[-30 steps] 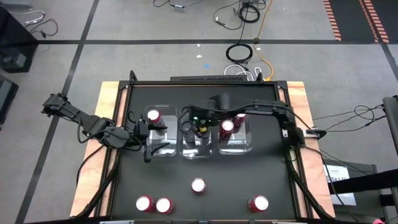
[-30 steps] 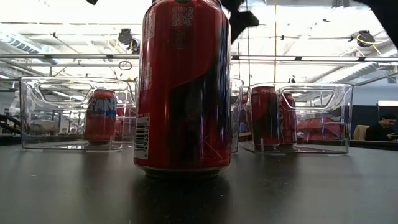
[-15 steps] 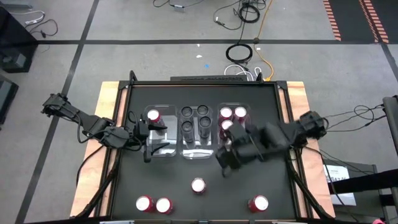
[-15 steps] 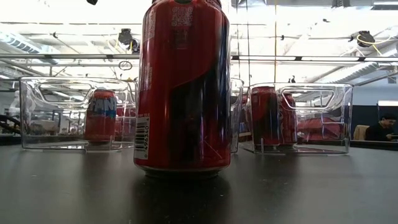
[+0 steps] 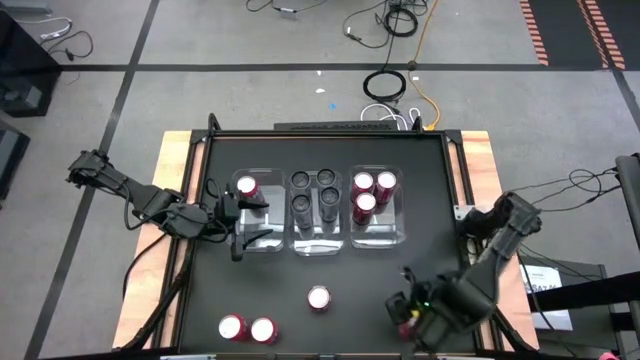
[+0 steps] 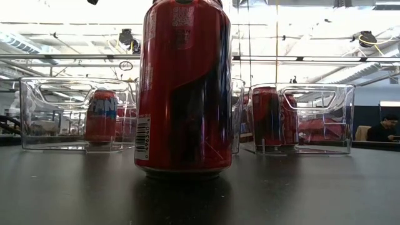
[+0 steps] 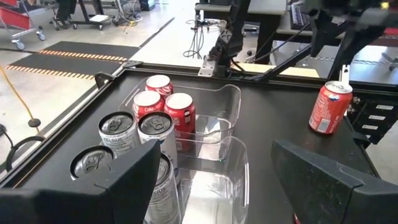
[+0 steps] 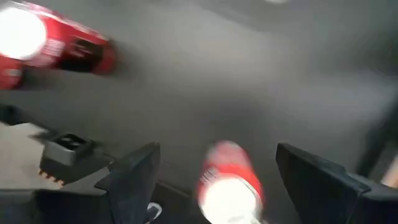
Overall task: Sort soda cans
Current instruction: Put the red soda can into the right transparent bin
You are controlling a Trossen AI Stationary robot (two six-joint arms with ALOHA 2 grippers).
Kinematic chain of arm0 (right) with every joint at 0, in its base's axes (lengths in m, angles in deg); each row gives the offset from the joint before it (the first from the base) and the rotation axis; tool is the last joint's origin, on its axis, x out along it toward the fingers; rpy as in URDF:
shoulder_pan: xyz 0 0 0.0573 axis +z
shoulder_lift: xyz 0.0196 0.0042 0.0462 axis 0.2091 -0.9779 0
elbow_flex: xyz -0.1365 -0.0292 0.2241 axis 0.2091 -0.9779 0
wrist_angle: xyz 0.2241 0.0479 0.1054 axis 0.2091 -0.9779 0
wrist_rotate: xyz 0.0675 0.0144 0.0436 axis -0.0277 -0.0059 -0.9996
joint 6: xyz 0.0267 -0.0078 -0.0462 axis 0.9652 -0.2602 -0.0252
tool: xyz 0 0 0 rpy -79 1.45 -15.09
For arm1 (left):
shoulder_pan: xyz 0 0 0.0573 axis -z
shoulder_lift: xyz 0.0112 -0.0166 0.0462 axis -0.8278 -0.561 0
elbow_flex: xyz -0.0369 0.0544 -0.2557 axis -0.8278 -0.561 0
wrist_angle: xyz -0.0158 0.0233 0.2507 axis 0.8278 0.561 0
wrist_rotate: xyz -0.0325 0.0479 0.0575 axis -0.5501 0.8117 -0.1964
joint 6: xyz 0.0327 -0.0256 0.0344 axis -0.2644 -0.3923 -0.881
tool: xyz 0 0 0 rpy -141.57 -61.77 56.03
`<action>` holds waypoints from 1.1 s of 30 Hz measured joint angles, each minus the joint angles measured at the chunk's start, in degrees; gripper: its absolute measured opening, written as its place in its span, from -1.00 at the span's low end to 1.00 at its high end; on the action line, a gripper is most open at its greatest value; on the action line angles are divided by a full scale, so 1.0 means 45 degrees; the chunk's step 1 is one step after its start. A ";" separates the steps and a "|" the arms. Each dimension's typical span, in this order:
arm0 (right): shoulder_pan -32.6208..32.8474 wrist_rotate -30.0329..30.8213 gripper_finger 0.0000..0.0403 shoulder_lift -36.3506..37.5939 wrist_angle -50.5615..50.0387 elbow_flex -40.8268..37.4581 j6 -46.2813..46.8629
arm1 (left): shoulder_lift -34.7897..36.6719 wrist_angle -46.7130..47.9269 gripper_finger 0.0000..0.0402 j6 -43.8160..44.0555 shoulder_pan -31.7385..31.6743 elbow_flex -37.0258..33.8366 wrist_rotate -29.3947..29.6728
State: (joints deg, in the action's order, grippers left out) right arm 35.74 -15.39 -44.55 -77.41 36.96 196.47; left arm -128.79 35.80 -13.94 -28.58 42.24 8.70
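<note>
Red can (image 5: pixel 409 327) stands at the table's near right corner, under the right gripper (image 5: pixel 412 318), whose fingers gape above it without touching. Three more red cans (image 5: pixel 262 329) stand loose nearer the middle. Beyond, three clear bins (image 5: pixel 324 245) hold red and dark cans; the left gripper (image 5: pixel 238 224) hovers spread over the left bin.

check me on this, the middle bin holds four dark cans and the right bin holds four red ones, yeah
Not quite. The middle bin does hold four dark cans, but the right bin holds three red cans, not four. The high view shows this: two sit side by side at the far end, with a third just in front of them.
</note>
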 joint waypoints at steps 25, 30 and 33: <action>0.1904 -0.0270 0.56 0.0795 0.2644 -0.2677 0.2239 | -0.0004 -0.0090 0.57 0.0034 0.0015 0.0000 0.0000; 0.1904 -0.0274 0.56 0.0795 0.2648 -0.2677 0.2206 | 0.0000 -0.0090 0.57 0.0044 0.0015 0.0000 0.0000; 0.1904 -0.0274 0.56 0.0795 0.2648 -0.2677 0.2232 | -0.0002 -0.0090 0.57 0.0068 0.0015 0.0000 0.0000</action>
State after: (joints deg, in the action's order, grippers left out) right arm 44.31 -16.62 -40.97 -65.49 24.91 206.52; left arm -128.80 35.40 -13.64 -28.52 42.24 8.70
